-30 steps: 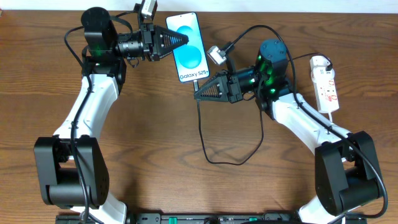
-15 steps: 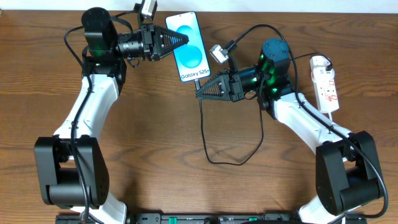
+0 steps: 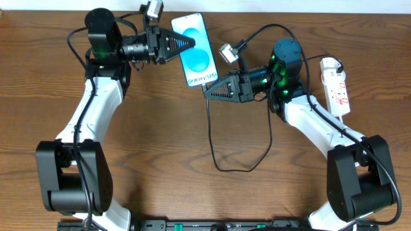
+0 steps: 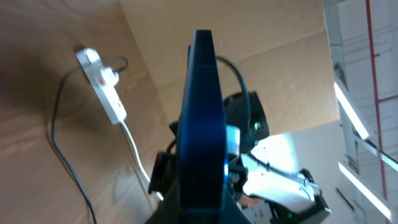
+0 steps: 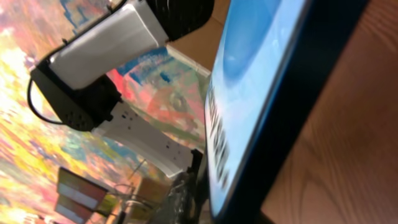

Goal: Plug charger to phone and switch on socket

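At the table's far side, left gripper (image 3: 190,42) pinches the phone (image 3: 200,56) — right gripper (image 3: 207,95) is opening around the charger's plug end.

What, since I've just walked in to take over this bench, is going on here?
The left hand grips the Galaxy S25+ phone by its side edge. The right hand is opening around the plug end of the charger and is pressed up to the phone's bottom edge. The views don't show whether the plug is seated. The socket lies off to the right, with neither hand on it.
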